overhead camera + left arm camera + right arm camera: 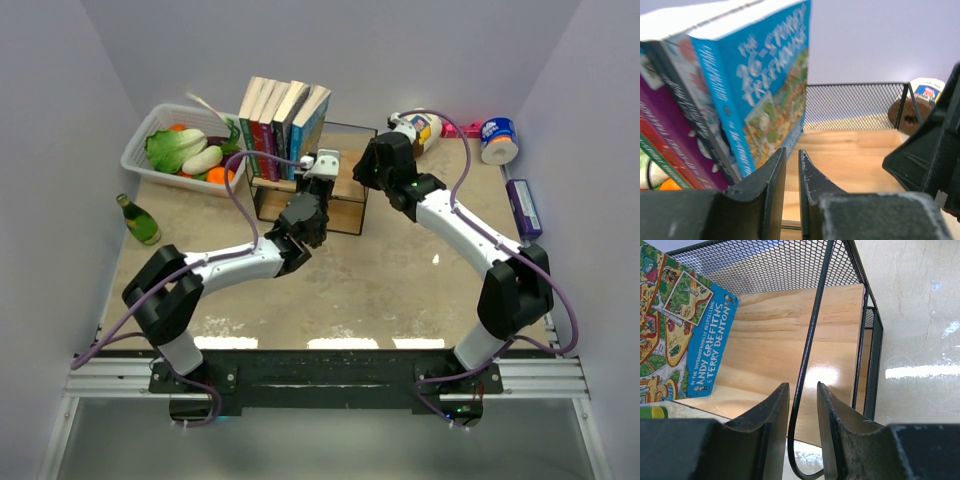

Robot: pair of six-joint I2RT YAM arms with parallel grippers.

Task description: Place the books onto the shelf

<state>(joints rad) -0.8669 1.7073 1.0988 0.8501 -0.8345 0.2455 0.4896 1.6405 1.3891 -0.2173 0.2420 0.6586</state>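
Blue book (765,85), the Treehouse one, is standing outermost on the right of the books (283,115). The whole row is sitting on the shelf (347,186) at its left end, with the tops leaning right. In the left wrist view a dark spine, then purple, red and green, are showing to the left of the blue one. Cream page edges are facing up in the top view.

Shelf is sitting at the back middle of the desk (380,290). Black mesh (855,105) is closing its back, and the light wood board (850,150) is carrying the books.

Left tool (792,172) is hovering at the shelf's front edge, just below and right of the blue cover. Its jaws are standing a sliver apart and gripping nothing. Can't tell whether the left finger is touching the book.

Right tool (802,407) is sitting at the shelf's right end, with its jaws a bit wider apart than the left's. They are straddling a thin black frame wire (812,340). The wire is thinner than the gap and is running through it unpinched.

White basket (128,158) of vegetables is sitting just left of the shelf. Green bottle (140,220) is lying on the desk in front of the basket. Purple box (523,207) is lying at the desk's right edge.
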